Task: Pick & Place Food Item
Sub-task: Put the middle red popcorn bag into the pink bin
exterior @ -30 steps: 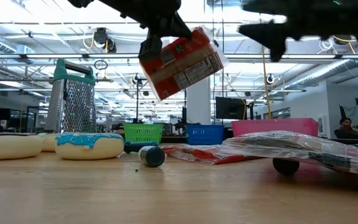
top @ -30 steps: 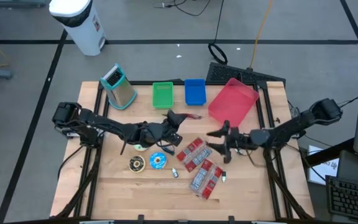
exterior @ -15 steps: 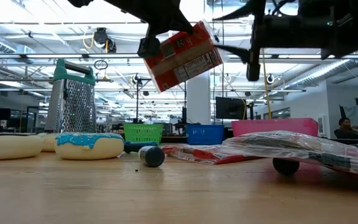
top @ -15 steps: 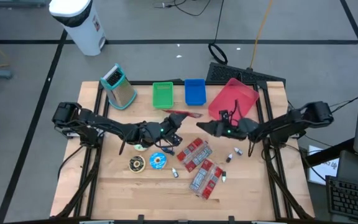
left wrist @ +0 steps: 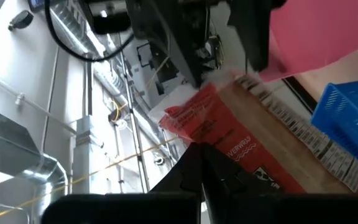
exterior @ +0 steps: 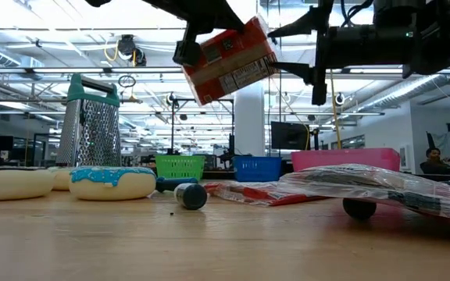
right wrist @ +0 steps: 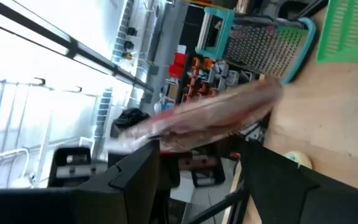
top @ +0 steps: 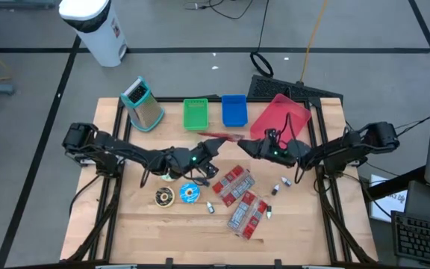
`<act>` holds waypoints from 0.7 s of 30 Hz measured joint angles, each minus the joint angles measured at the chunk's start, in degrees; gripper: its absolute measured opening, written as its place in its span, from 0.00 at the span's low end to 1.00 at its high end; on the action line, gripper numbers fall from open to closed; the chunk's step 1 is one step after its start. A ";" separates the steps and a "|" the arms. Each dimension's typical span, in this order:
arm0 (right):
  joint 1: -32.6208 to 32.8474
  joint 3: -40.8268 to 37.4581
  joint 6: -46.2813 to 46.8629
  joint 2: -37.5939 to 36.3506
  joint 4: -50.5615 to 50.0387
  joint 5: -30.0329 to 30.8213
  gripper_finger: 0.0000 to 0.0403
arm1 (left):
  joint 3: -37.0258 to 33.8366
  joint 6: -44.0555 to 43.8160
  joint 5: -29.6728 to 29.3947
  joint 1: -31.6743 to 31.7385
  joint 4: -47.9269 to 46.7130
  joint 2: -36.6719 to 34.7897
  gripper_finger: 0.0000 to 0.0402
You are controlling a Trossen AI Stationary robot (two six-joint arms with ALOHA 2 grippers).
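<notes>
1. Beyond your wooden table (top: 155, 232) lies grey floor, with a white bin (top: 95, 26) at the far left corner; the low view looks across into a bright workshop hall.
2. Your two dark arms reach in from either side and meet near the table's middle, which suggests a handover in the air rather than a simple set-down.
3. Along the far edge stand a metal grater (top: 145, 104), a green basket (top: 195, 113), a blue basket (top: 233, 110) and a tilted pink tray (top: 281, 119). These containers look like the likely drop spots, though the task does not say which.
4. Your left gripper (top: 209, 155) is clenched on a red food packet (exterior: 229, 60), holding it by one end, well above the table and tilted. That leaves the packet's free end pointing toward the other arm.
5. Your right gripper (top: 254, 148) hangs just beside that free end with its fingers spread. In its wrist view the packet (right wrist: 216, 118) lies ahead of the dark fingers, not yet pinched.
6. More red packets (top: 239, 198) lie flat on the near side of the table, waiting their turn.
7. Three doughnuts (top: 178, 194) sit to the left of those packets, one with blue icing.
8. A few small round bits (top: 278, 184) lie scattered nearby; you cannot tell what they are.
</notes>
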 joint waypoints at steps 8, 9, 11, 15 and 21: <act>-0.64 0.00 -2.70 0.00 4.92 0.05 0.53 | 0.00 -0.33 -0.33 -1.01 -0.13 0.00 0.00; -0.64 0.00 -2.43 0.04 4.75 0.10 0.53 | 0.00 0.05 -0.34 -1.01 -0.13 0.00 0.00; -0.64 0.00 -1.63 0.02 4.53 0.09 0.53 | 0.00 0.52 -0.37 -1.01 -0.15 0.00 0.00; -0.64 0.00 -1.98 0.02 5.20 0.06 0.53 | 0.00 0.20 -0.37 -1.05 -0.27 0.00 0.00; -0.59 0.04 -4.75 0.02 8.50 -0.38 0.53 | 0.00 -0.66 -1.76 -1.05 0.54 0.00 0.00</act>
